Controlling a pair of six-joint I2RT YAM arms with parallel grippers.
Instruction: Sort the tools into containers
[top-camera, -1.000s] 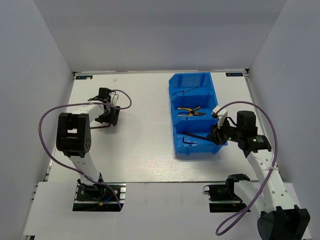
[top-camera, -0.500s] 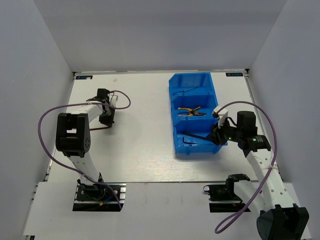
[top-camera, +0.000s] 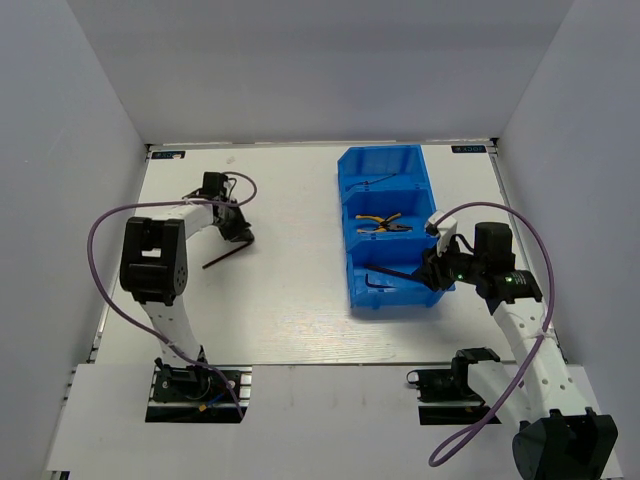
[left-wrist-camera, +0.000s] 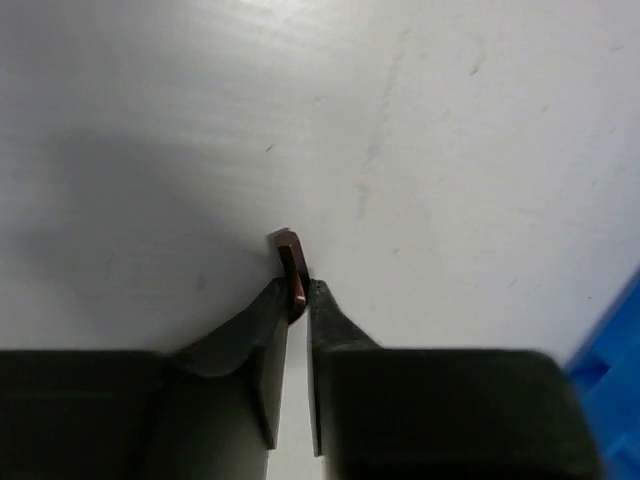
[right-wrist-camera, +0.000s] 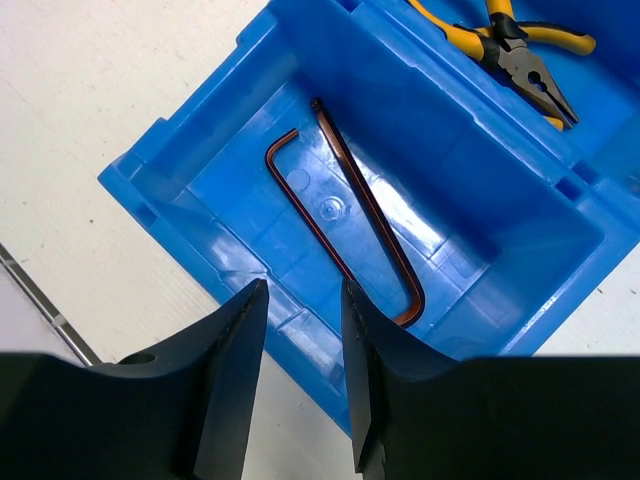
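Note:
My left gripper (top-camera: 236, 229) is at the table's left, shut on the short end of a dark brownish hex key (top-camera: 224, 254). The key's long arm slants near-left, low over the table. In the left wrist view the key's end (left-wrist-camera: 290, 255) sticks out between the closed fingertips of the gripper (left-wrist-camera: 297, 290). The blue bin (top-camera: 428, 183) stands right of centre. Yellow-black pliers (top-camera: 385, 223) lie in its middle compartment and a thin dark tool (top-camera: 375, 182) in the far one. My right gripper (top-camera: 432, 270) is open and empty above the near compartment, where brownish hex keys (right-wrist-camera: 345, 215) lie.
Grey walls enclose the white table on three sides. Purple cables loop from both arms, one arching over the left gripper (top-camera: 240, 190). The bin's near-left corner (right-wrist-camera: 125, 180) sits to the left of my right gripper (right-wrist-camera: 303, 288). The pliers also show in the right wrist view (right-wrist-camera: 510, 45).
My left gripper has turned and shifted right with the hex key, whose long arm now shows slanting out to the near left. The right arm has not moved.

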